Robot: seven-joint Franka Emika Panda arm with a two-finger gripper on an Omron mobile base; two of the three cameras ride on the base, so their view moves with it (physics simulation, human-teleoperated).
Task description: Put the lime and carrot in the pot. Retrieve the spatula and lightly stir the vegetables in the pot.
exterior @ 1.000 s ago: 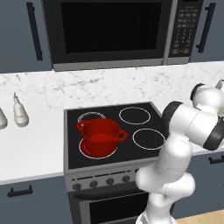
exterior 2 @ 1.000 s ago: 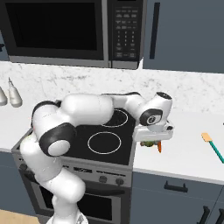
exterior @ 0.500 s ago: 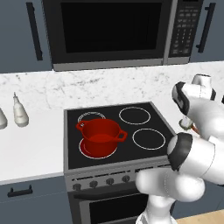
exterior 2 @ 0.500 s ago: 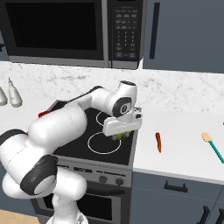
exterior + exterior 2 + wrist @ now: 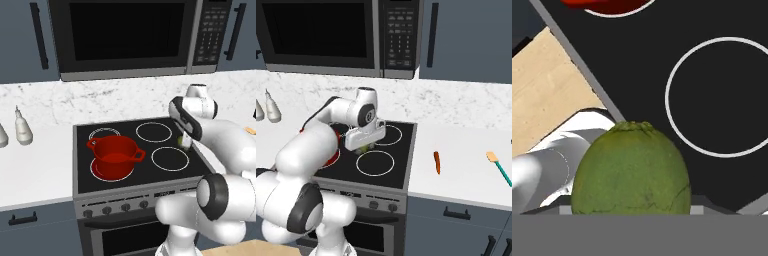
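The gripper [image 5: 364, 146] hangs over the stove's right burners, jaws set fairly wide and closed about the lime [image 5: 631, 170], which fills the space between them in the hand view. The lime appears small, light and firm, with a rounded, slightly waxy skin; in my judgement it could roll or squirt out if pinched off-centre, so a hold across its widest girth suits it. The red pot [image 5: 115, 152] sits on the front left burner, well apart from the gripper, empty as far as I can see. The carrot [image 5: 437, 162] lies on the counter right of the stove: thin, stiff, best taken mid-length. The spatula [image 5: 499, 164] lies beyond it.
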